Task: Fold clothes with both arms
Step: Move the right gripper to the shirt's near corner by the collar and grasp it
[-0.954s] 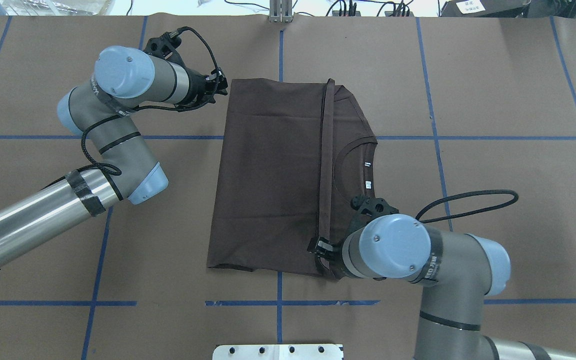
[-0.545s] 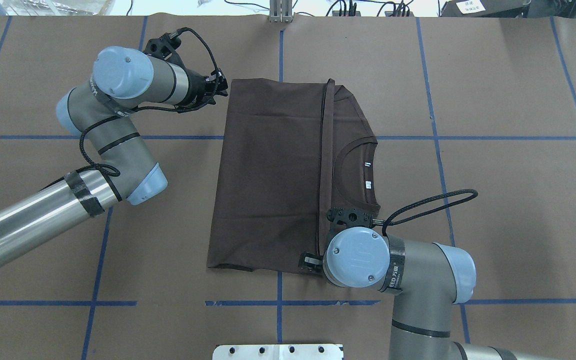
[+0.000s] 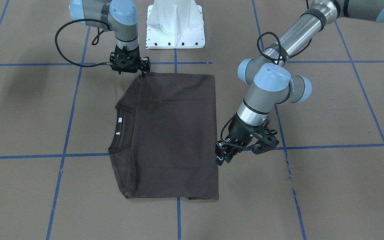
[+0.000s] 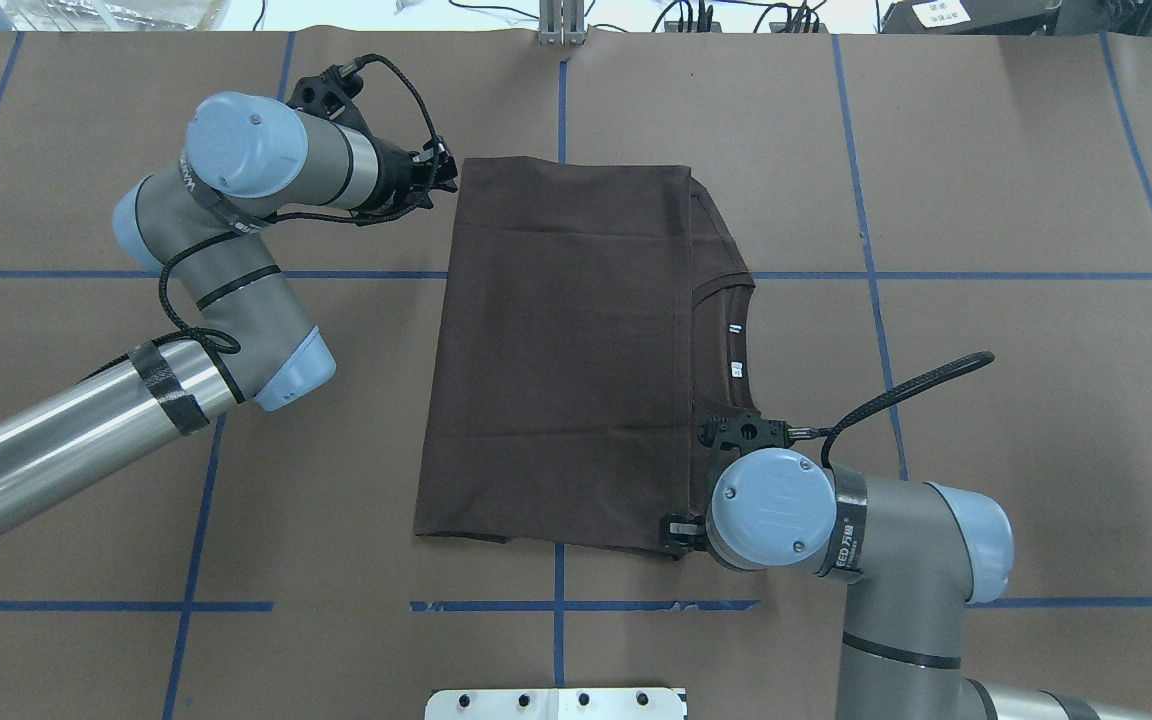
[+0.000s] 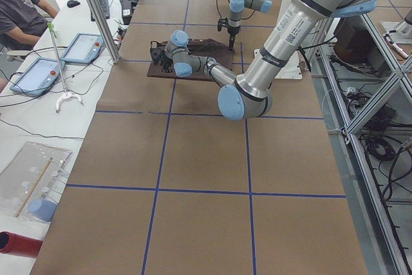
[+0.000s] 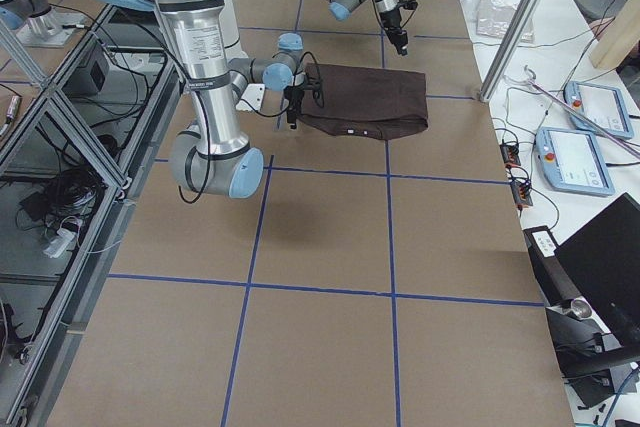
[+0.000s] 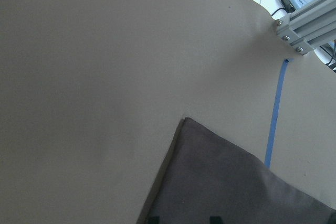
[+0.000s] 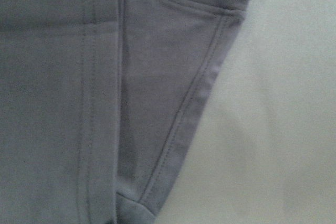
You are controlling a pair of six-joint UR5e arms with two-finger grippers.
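Observation:
The dark brown T-shirt [image 4: 556, 350] lies folded flat in the middle of the table, and it also shows in the front view [image 3: 175, 133]. Its ribbed collar [image 4: 711, 300] and white neck tags [image 4: 735, 368] stick out past the folded-over layer on the right. My right gripper [image 4: 673, 530] is at the near corner of that layer's hem and is open. It shows at that corner in the front view [image 3: 143, 72]. My left gripper [image 4: 448, 176] is open at the shirt's far left corner [image 7: 186, 124], and shows beside the shirt's edge in the front view [image 3: 221, 158].
The table is covered in brown paper marked with blue tape lines [image 4: 866, 275]. The white base plate [image 4: 556, 703] sits at the near edge. An aluminium post [image 4: 561, 20] stands at the far edge. Operators' tablets [image 5: 38, 72] lie on a side table.
My right gripper moved left, then to the right with the hem. The folded layer's edge shifted right and now lies flat, covering more of the collar. The left arm barely moved.

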